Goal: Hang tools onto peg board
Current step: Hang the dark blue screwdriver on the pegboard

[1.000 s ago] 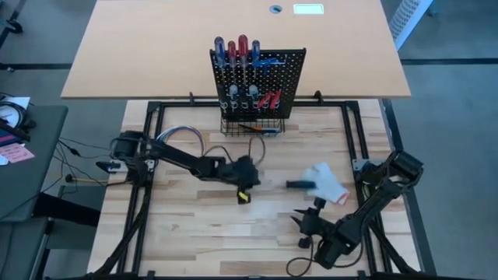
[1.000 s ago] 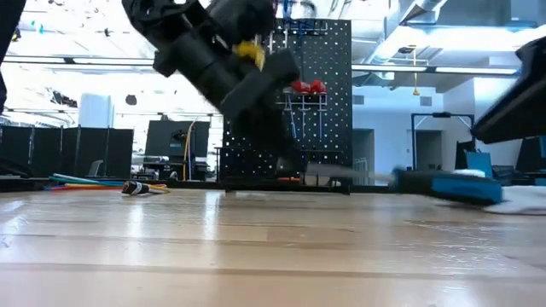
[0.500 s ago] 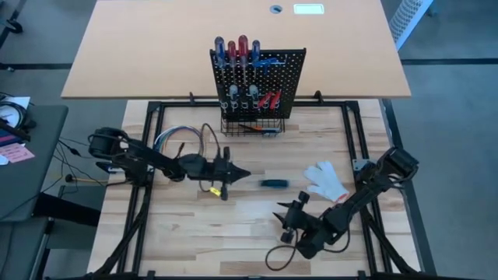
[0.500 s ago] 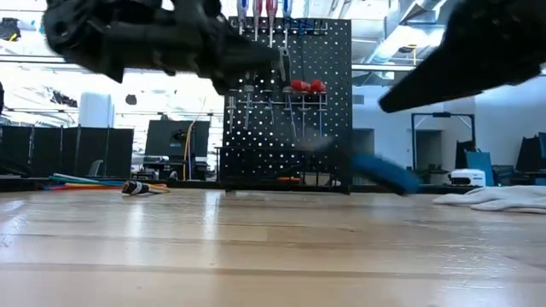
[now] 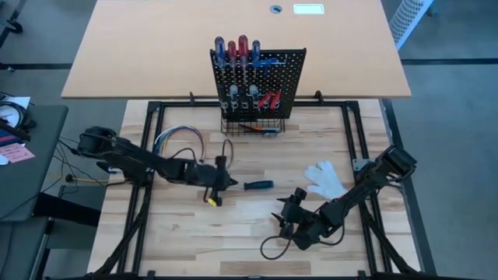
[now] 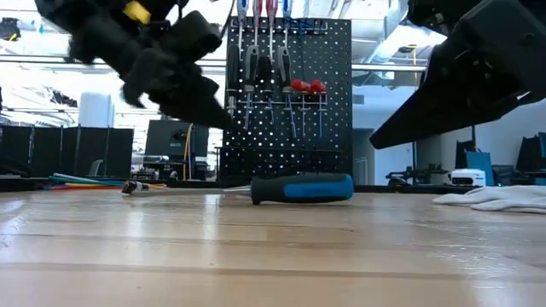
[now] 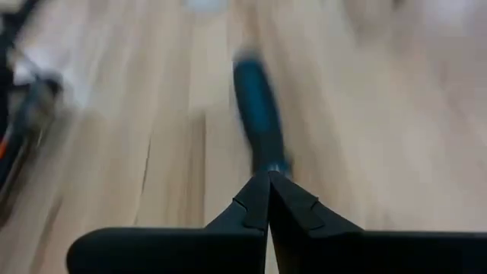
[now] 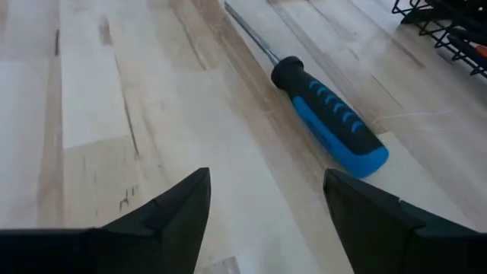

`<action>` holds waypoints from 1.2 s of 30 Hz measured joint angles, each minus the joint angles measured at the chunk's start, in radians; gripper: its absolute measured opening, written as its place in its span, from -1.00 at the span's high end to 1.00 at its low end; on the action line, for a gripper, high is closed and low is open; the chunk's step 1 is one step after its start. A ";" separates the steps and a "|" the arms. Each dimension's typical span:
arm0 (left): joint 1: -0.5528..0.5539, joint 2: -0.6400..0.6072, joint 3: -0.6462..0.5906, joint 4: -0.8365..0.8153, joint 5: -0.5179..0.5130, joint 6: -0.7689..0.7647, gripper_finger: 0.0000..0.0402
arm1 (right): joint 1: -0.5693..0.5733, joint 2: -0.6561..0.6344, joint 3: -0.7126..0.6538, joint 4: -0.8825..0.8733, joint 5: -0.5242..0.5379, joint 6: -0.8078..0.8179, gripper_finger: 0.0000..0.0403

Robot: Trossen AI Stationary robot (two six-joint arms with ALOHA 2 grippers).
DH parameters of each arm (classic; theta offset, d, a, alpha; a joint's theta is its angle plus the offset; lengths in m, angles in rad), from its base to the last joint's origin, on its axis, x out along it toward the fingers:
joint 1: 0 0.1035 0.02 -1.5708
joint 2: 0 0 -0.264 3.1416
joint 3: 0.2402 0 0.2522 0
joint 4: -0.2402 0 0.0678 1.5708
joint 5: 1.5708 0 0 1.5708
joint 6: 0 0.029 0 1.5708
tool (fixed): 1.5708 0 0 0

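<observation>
A screwdriver (image 5: 257,185) with a black-and-blue handle lies flat on the wooden table (image 5: 187,233), its shaft pointing toward the table's left edge. My left gripper (image 5: 231,183) is shut, just left of the screwdriver and above its shaft; in the low view its tips (image 6: 226,122) hang clear of the table. My right gripper (image 8: 266,175) stands open on the near side of the handle (image 8: 335,122), touching nothing. The peg board (image 5: 261,78) stands at the far middle, with red- and blue-handled screwdrivers (image 5: 236,51) in its ring holders and red pliers (image 5: 270,99) hanging on it.
A white work glove (image 5: 326,180) lies right of the screwdriver. A looped bundle of coloured wires (image 5: 180,138) lies at the far left. A black wire basket (image 5: 250,125) sits at the peg board's base. Black frame rails (image 5: 354,132) run along the table's sides.
The screwdriver has travelled from beside the glove toward the table's left edge, tilted and blurred on the way, and now lies flat. My left gripper has drawn back toward the left edge. My right gripper has shifted left and a little toward the far edge.
</observation>
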 joint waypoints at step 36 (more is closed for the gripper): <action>0.040 0.120 0.082 -0.410 0.152 -0.093 0.97 | 0.049 -0.001 0.000 -0.021 -0.013 0.016 -0.31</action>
